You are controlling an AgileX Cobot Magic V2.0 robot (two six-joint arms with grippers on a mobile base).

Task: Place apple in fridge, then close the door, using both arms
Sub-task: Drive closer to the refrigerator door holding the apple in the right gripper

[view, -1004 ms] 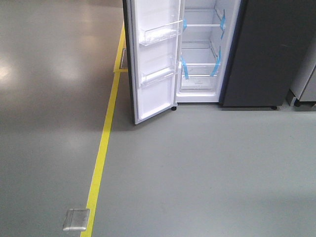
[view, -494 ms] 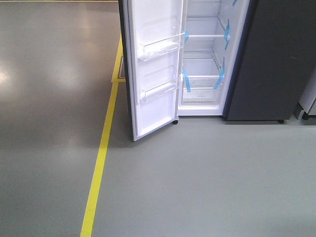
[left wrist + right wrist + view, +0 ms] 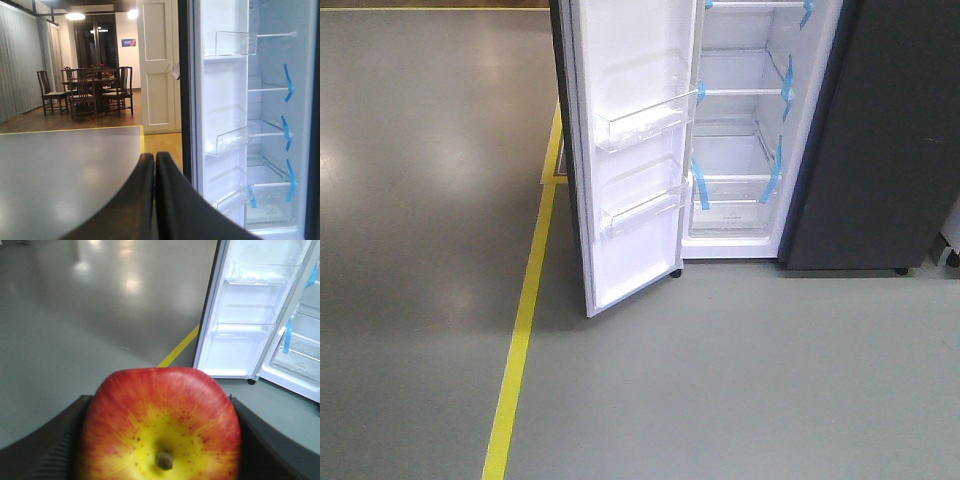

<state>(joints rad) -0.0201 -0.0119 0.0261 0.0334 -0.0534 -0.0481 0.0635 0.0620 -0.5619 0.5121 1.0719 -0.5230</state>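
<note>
The red apple (image 3: 160, 425) with a yellow stem end fills the lower right wrist view, squeezed between the two black fingers of my right gripper (image 3: 159, 435). My left gripper (image 3: 155, 159) is shut with nothing in it, its tips pressed together and pointing level ahead, left of the fridge. The fridge (image 3: 880, 150) stands ahead, dark grey outside, its white shelves (image 3: 740, 92) marked with blue tape. Its door (image 3: 630, 150) hangs wide open to the left, showing clear bins on its white lining. Neither arm shows in the front view.
A yellow floor line (image 3: 525, 330) runs from the near floor to the fridge's left side. Grey floor lies between me and the fridge. Far off in the left wrist view stand a dining table with chairs (image 3: 92, 92) and a white panelled door (image 3: 157, 65).
The fridge and its open door have grown larger and slid down the front view over the last second. The metal floor plate by the yellow line has dropped out of view.
</note>
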